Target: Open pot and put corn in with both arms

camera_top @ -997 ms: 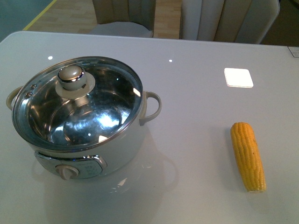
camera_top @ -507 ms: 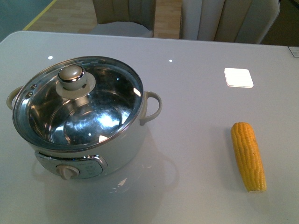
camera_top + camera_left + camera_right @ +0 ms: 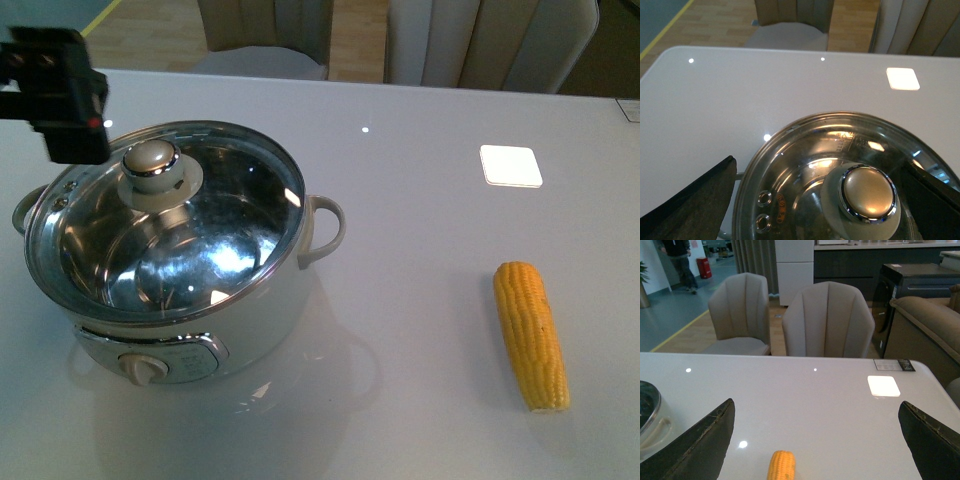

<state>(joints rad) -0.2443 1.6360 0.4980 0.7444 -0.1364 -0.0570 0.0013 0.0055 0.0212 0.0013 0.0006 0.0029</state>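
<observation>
On the white surface (image 3: 420, 200), nothing of the task is finished yet. The pot (image 3: 250, 310) stands at the robot's left with its glass lid (image 3: 200, 235) seated flat on the steel rim, so the opening step is not done. The corn (image 3: 531, 335) lies by itself well off to the right, untouched, its long side running roughly toward the robot.

The left tool (image 3: 817, 164) hangs over the far-left part of the lid with its jaws spread wide and nothing between them but air. Its wrist view shows the knob (image 3: 868, 193) lying between the two fingers (image 3: 690, 205), nearer one side than the other, and no contact that I can see. The right tool (image 3: 816, 402) is likewise spread and empty. It is up off the surface, with the tip of the cob showing low between its fingers in its own view, and it does not appear in the front view at all.

My reading is that this is the approach to the knob, the very start. Everything is left: close on the knob, lift the lid clear, pick up the cob, and lower it into the steel bowl.
</observation>
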